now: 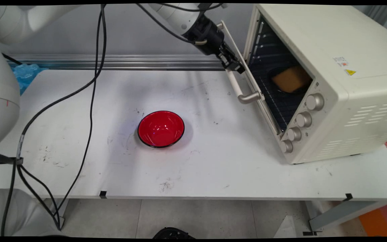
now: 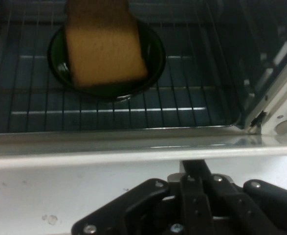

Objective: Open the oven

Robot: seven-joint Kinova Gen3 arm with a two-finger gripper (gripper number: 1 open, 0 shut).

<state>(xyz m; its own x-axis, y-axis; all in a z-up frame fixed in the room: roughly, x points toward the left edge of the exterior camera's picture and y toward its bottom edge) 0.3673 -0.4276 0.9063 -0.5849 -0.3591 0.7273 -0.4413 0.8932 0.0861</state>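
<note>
I am reaching in from the upper left, with my white forearm sloping down to the right and black cables hanging from it. My gripper (image 1: 232,64) is pointing down and right at wrist end. In the hand view only my black linkage (image 2: 192,205) is showing.

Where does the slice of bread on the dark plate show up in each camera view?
Main view: the bread lies at the right, inside the open toaster oven, on a dark plate on the wire rack.
Hand view: the bread is at upper left, on the plate, beyond the oven door.
Shared landmark: the rack under the plate.
</note>
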